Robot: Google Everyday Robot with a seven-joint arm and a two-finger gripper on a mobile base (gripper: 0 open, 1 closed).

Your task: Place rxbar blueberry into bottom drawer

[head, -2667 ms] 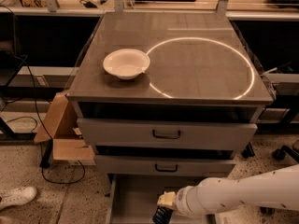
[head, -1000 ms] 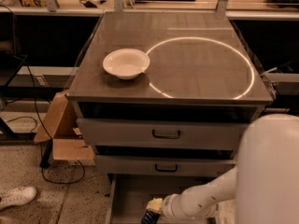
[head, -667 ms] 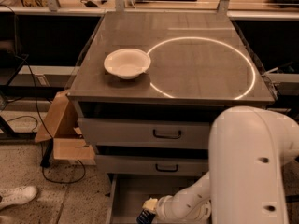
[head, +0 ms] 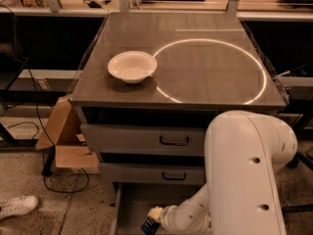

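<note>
Metal, grey and plain, forms the bottom drawer, a wide shallow tray that stands open under the desk, with a flat floor between side rails. The snack bar is a small, dark navy-blue wrapped piece over the drawer's floor, near the middle of the tray at the lower edge of the view. Its print is too small to read, and whether it touches the floor cannot be told.

The white arm fills the lower right. Its thick upper link stands upright before the desk's front right corner and hides the right part of the drawer fronts. A slimmer forearm bends left and down into the open tray. The gripper sits at its end, clamped on the snack bar, with pale fingertips pinching the bar's upper end.

A ring of light lies on the right half of the desk top. A white bowl sits toward the left edge, just beside the ring. Two closed drawers with dark handles sit above the open one. A cardboard box leans at the desk's left side, with a black cable near it and a white shoe on the floor further left.
</note>
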